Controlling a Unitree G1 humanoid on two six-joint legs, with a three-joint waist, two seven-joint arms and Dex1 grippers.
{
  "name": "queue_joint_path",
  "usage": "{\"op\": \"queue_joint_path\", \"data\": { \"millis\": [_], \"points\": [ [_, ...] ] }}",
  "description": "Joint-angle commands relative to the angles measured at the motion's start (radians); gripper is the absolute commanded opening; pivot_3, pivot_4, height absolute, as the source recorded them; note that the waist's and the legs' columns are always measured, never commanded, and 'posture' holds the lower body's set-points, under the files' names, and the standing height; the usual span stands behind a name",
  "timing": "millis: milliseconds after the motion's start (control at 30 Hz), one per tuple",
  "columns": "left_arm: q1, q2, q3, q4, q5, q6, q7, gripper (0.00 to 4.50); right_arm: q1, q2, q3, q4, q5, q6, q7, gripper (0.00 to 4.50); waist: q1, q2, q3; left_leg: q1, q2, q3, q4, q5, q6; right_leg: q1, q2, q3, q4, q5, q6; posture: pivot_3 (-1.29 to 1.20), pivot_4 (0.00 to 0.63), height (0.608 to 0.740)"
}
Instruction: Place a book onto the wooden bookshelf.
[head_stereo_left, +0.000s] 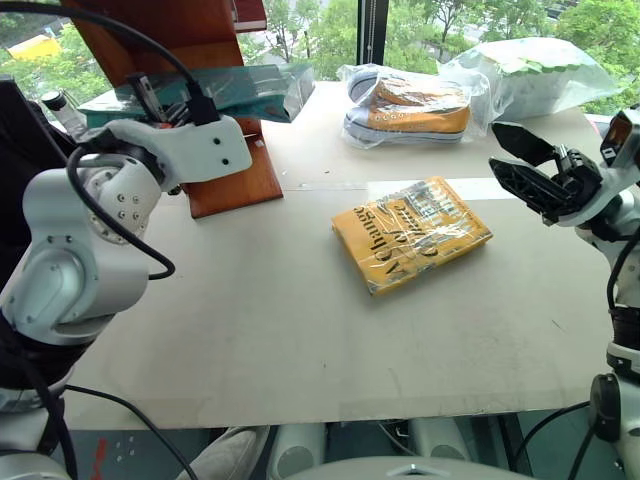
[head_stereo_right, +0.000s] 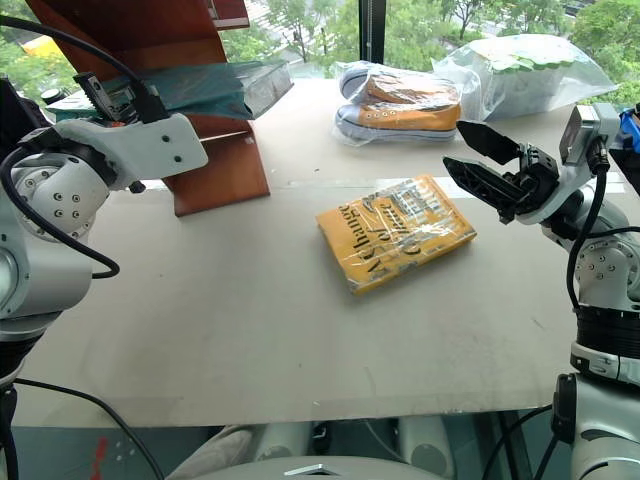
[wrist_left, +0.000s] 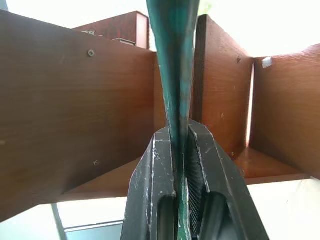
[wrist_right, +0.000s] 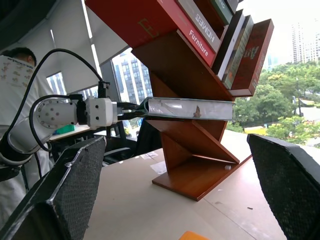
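Two black fingers of my left gripper (wrist_left: 182, 165) are pinched almost together on the edge of the book (wrist_right: 190, 108), with only the thin teal cover and its shiny wrap between them. In the left wrist view the book (wrist_left: 175, 65) runs edge-on straight out from between the fingers toward the wooden bookshelf (wrist_left: 75, 115).

My right gripper (head_stereo_right: 475, 160) holds nothing; its fingers are spread wide (one finger stands at each side of the right wrist view). It hangs in the air above the table (head_stereo_left: 300, 340), far from the bookshelf on the table's opposite side.

From the right wrist view, the book lies flat and level, long axis horizontal, one end in my left gripper (wrist_right: 131, 111) and the other end reaching across the bookshelf's (wrist_right: 200, 150) slanted boards, about midway up the stand. Its spine, with a small brownish mark, faces that camera. Whether it already rests on a board or merely hangs in front of one, I cannot tell.

Beyond the bookshelf's base on the table lies a yellow book (head_stereo_left: 412, 232) in clear wrap, flat and untouched. Farther from the bookshelf sit a bagged pair of orange sneakers (head_stereo_left: 415, 105) and another plastic bag (head_stereo_left: 535, 70). More books (wrist_right: 220, 30) stand in the bookshelf's upper steps. A person in a white shirt (wrist_right: 12, 75) stands behind my left arm.
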Motion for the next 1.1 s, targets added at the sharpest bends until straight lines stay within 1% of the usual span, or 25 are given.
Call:
{"op": "queue_joint_path", "data": {
  "millis": [33, 100, 133, 167, 200, 267, 300, 433, 767, 967, 1100],
  "points": [
    [-0.033, -0.009, 0.016, 0.036, 0.122, 0.088, -0.029, 1.10, 0.008, -0.005, -0.040, -0.043, 0.011, -0.021, -0.002, 4.50, -0.004, 0.000, 0.000, 0.000, 0.000, 0.000, 0.000, 0.000, 0.000, 0.000, 0.000, 0.000, 0.000, 0.001, -0.001, 0.00, 0.150, 0.693],
    [-0.058, -0.029, 0.002, 0.042, 0.167, 0.107, -0.049, 2.02, 0.014, -0.003, -0.040, -0.046, 0.009, -0.023, -0.003, 4.50, -0.003, 0.000, 0.000, 0.000, 0.001, 0.000, 0.000, 0.000, 0.000, 0.000, 0.001, 0.000, 0.000, 0.001, -0.001, 0.00, 0.150, 0.693],
    [-0.078, -0.036, -0.006, 0.050, 0.197, 0.114, -0.060, 2.64, 0.017, -0.001, -0.041, -0.048, 0.007, -0.024, -0.003, 4.50, -0.001, 0.000, 0.000, -0.001, 0.001, 0.000, 0.000, 0.000, 0.000, 0.000, 0.001, 0.000, 0.000, 0.001, -0.001, 0.00, 0.150, 0.693],
    [-0.091, -0.043, -0.012, 0.055, 0.220, 0.118, -0.069, 3.02, 0.018, 0.000, -0.041, -0.049, 0.006, -0.025, -0.004, 4.50, -0.001, 0.000, 0.000, -0.001, 0.001, 0.000, 0.000, 0.000, 0.000, 0.000, 0.001, 0.000, 0.000, 0.001, -0.001, 0.00, 0.150, 0.693],
    [-0.108, -0.054, -0.016, 0.061, 0.242, 0.126, -0.078, 3.50, 0.020, 0.001, -0.042, -0.049, 0.005, -0.028, -0.004, 4.50, 0.001, 0.000, 0.000, -0.001, 0.001, 0.000, 0.000, 0.000, 0.000, 0.000, 0.001, 0.000, -0.001, 0.001, -0.001, 0.00, 0.150, 0.693],
    [-0.138, -0.079, -0.020, 0.071, 0.284, 0.148, -0.098, 4.32, 0.023, 0.003, -0.044, -0.051, 0.003, -0.030, -0.005, 4.50, 0.004, 0.000, 0.000, -0.002, 0.001, 0.000, 0.001, 0.000, 0.000, 0.000, 0.001, 0.000, -0.001, 0.001, -0.001, 0.00, 0.150, 0.693],
    [-0.152, -0.094, -0.021, 0.074, 0.300, 0.158, -0.108, 4.42, 0.024, 0.004, -0.044, -0.050, 0.002, -0.031, -0.005, 4.50, 0.004, 0.000, 0.000, -0.002, 0.000, 0.000, 0.001, 0.000, 0.000, 0.000, 0.001, 0.000, -0.001, 0.001, -0.002, 0.00, 0.150, 0.693],
    [-0.187, -0.134, -0.015, 0.084, 0.348, 0.158, -0.136, 4.42, 0.026, 0.007, -0.045, -0.049, -0.002, -0.036, -0.004, 4.50, 0.006, 0.000, 0.000, -0.002, 0.000, 0.000, 0.001, 0.000, 0.000, 0.000, 0.000, 0.000, -0.001, 0.001, -0.002, 0.00, 0.150, 0.693],
    [-0.180, -0.169, 0.020, 0.094, 0.417, 0.114, -0.194, 4.42, 0.032, 0.016, -0.041, -0.051, -0.010, -0.046, -0.006, 4.50, 0.005, 0.000, 0.000, -0.002, 0.000, 0.000, 0.001, 0.000, 0.000, 0.000, 0.001, 0.000, -0.001, 0.002, -0.002, 0.00, 0.150, 0.693],
    [-0.127, -0.189, 0.058, 0.062, 0.429, 0.111, -0.236, 4.42, 0.036, 0.018, -0.040, -0.047, -0.017, -0.056, -0.005, 4.50, 0.003, 0.000, 0.000, -0.002, 0.000, 0.000, 0.001, 0.000, 0.000, 0.000, 0.000, 0.000, -0.001, 0.002, -0.002, 0.00, 0.150, 0.693],
    [-0.091, -0.219, 0.088, 0.015, 0.432, 0.117, -0.260, 4.42, 0.044, 0.014, -0.039, -0.049, -0.021, -0.057, -0.001, 4.50, 0.003, 0.000, 0.000, -0.002, 0.001, 0.000, 0.001, 0.000, 0.000, 0.000, 0.000, 0.000, 0.000, 0.002, -0.003, 0.00, 0.150, 0.693]
  ]
}}
